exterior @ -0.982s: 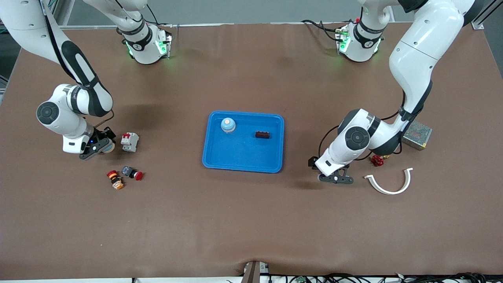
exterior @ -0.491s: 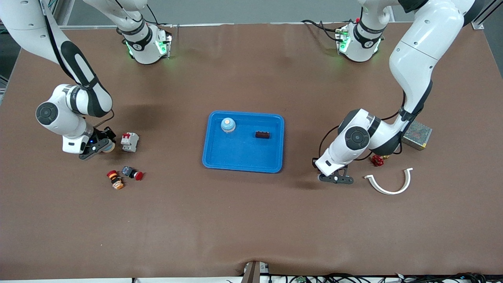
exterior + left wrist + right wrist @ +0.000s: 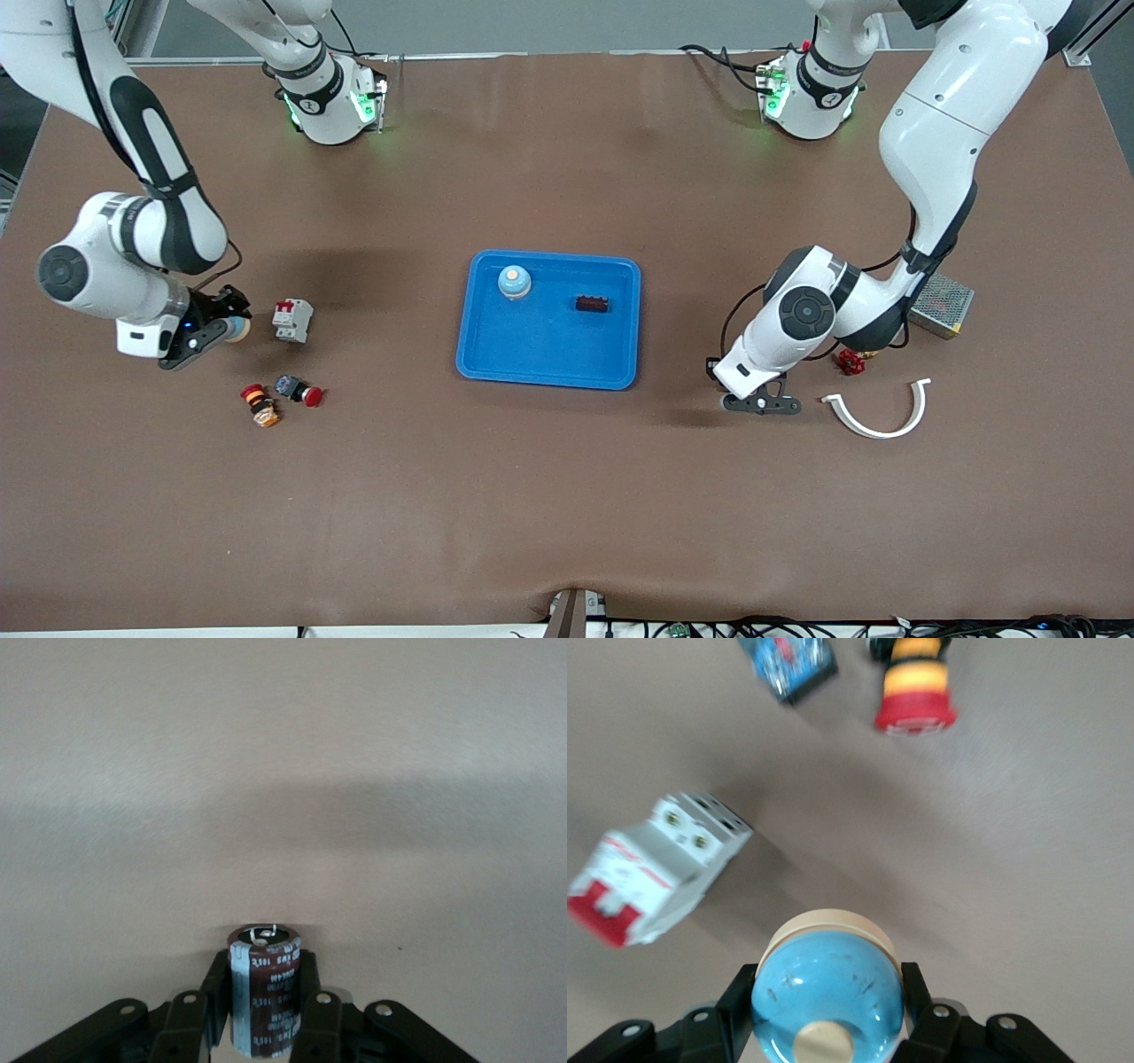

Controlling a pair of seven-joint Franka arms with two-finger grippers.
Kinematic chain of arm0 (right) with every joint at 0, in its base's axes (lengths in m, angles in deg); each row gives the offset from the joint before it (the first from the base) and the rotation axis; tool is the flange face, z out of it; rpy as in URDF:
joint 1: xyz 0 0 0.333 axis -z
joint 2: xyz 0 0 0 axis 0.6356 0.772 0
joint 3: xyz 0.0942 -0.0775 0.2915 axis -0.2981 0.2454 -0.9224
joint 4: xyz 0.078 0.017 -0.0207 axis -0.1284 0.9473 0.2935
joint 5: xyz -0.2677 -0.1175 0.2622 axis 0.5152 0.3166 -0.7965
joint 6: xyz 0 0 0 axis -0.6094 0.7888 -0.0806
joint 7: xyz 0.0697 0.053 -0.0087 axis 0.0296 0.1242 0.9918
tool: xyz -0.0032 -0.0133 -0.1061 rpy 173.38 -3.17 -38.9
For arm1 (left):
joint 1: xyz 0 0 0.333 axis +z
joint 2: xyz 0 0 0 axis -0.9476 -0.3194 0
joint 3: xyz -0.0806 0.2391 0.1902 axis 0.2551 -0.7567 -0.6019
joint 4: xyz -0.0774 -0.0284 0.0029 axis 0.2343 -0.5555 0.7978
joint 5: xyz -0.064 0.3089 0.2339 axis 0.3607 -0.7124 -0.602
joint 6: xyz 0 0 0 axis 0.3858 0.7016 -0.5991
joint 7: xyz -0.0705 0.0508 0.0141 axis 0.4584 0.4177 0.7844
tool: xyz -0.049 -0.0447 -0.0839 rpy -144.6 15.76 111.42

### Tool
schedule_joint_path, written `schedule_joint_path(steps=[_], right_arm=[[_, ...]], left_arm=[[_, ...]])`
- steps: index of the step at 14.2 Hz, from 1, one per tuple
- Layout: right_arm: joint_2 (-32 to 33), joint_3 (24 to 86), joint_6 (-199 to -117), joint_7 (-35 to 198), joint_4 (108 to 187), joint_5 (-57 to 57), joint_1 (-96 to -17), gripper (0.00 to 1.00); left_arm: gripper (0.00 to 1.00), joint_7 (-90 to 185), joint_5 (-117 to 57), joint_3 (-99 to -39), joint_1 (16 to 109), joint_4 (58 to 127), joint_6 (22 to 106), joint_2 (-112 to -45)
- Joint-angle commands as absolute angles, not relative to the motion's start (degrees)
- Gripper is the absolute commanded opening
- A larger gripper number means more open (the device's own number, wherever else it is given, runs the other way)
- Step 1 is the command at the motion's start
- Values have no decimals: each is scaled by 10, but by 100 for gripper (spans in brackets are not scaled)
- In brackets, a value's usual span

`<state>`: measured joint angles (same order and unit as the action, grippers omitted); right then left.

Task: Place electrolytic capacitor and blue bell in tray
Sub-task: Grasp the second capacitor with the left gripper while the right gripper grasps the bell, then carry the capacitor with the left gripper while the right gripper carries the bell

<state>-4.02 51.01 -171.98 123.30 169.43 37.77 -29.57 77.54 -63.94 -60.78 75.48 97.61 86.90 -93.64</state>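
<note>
Now capacitor (image 3: pixel 264 990) sits between left fingers (image 3: pixel 318 1019), bell (image 3: pixel 827 994) between right fingers (image 3: pixel 735 1010).

front: high, facing robots (whole table (image 3: pixel 567 496)) | wrists: close, downward

Right gripper (image 3: pixel 826 1014) clamped on a glossy blue dome-shaped bell (image 3: pixel 827 992) with a cream base.

Its black jaws press both sides of the bell above the brown surface (image 3: pixel 1010 842). Lying there: a white-and-red circuit breaker (image 3: pixel 651 870), a red-and-yellow push button (image 3: pixel 915 682) and a small blue-and-black component (image 3: pixel 787 663).
</note>
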Motion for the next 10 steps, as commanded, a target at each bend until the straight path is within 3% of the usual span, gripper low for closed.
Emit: schedule_joint_path(steps=[1,6,10], right_arm=[[-43,504,-1595,1200,1592,367,-312,39],[-48,504,-1480,1024,1486,367,-396,39],[-48,504,-1467,841,1470,350,-481,39]], left_arm=[[0,892,-643,-604,758,973,847,-925],[0,1073,-523,-595,760,943,845,-922],[0,1250,-503,-589,742,917,845,-922]])
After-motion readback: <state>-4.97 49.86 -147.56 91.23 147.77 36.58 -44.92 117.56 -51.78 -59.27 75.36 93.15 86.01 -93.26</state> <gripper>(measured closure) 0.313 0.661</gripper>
